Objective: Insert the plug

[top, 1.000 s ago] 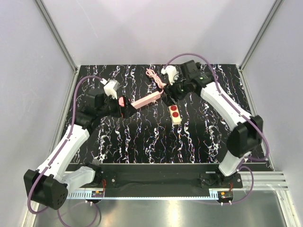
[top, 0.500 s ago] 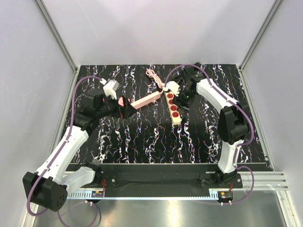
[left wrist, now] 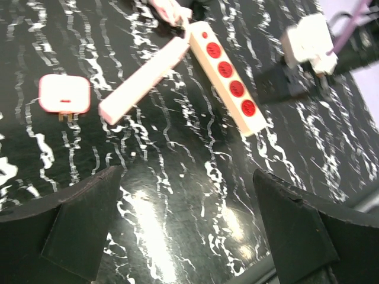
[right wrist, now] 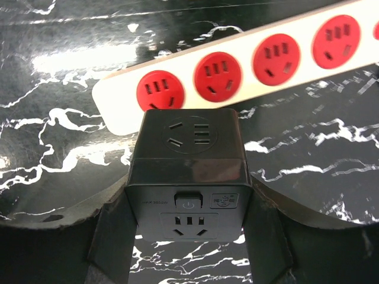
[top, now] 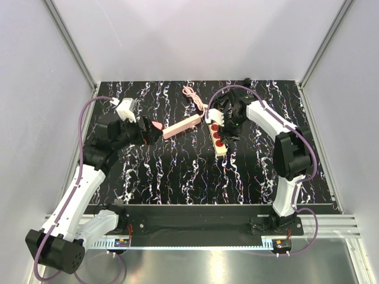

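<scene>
Presently my right hand (right wrist: pixel 189 236) grips the black cube plug (right wrist: pixel 188 171) over the red-socket strip (right wrist: pixel 237 62) toward the bench's far edge, I judge to line it up; my left hand (left wrist: pixel 189 228) hangs wide open, empty.

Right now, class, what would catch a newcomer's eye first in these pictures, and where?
The cream plastic power strip with round red sockets lies mid-table. Close to it, the right gripper holds a black cube-shaped adapter. Left of them lie a pink power strip and a pink-edged white plug.
</scene>
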Robot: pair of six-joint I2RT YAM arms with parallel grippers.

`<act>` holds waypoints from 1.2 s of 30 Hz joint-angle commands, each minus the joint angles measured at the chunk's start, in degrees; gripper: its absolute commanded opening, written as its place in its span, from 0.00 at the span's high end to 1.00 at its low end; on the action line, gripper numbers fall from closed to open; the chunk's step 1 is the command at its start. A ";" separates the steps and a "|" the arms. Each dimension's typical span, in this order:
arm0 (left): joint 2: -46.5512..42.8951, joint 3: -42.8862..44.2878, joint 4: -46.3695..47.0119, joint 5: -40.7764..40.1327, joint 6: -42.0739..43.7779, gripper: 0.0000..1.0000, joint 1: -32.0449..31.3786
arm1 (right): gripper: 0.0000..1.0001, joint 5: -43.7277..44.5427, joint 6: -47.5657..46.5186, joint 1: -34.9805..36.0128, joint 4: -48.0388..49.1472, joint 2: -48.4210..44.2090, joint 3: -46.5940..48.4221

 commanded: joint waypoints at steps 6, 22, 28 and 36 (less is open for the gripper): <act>-2.25 0.03 0.70 -6.91 -0.24 0.01 0.37 | 1.00 -0.96 -4.83 1.63 1.17 -4.28 -2.20; -1.64 0.29 0.62 -6.99 0.02 0.01 0.46 | 1.00 -3.07 -6.23 2.60 -1.29 -4.98 0.78; -2.08 0.20 0.53 -7.17 0.11 0.01 0.46 | 1.00 -4.56 -6.85 3.13 -1.38 -5.25 -0.53; -2.17 0.38 0.53 -7.00 0.11 0.01 0.63 | 1.00 -3.60 -7.47 3.83 -1.64 -3.93 -1.41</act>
